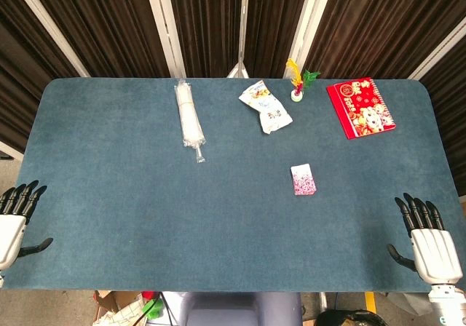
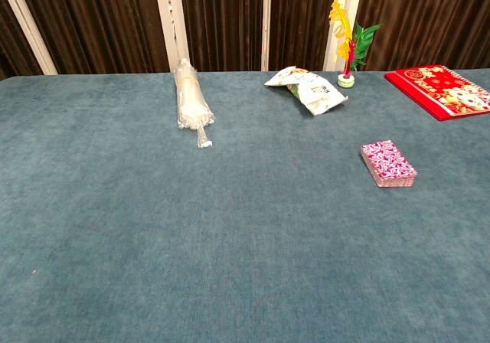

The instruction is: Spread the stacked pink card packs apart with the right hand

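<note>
The pink card packs point(image 1: 303, 179) lie as one neat stack on the blue table, right of centre; the chest view shows the stack point(image 2: 388, 163) with its layered edge facing me. My right hand point(image 1: 428, 243) hovers above the table's near right corner, fingers apart and holding nothing, well short of the stack. At the near left edge my left hand point(image 1: 14, 223) hovers with fingers spread and empty. Neither hand appears in the chest view.
A clear bag of straws lies at the back left of centre. A white snack bag point(image 1: 266, 105), a small feathered shuttlecock toy point(image 1: 298, 86) and a red booklet point(image 1: 360, 107) sit along the far edge. The table's blue cloth point(image 1: 145, 195) spreads between them.
</note>
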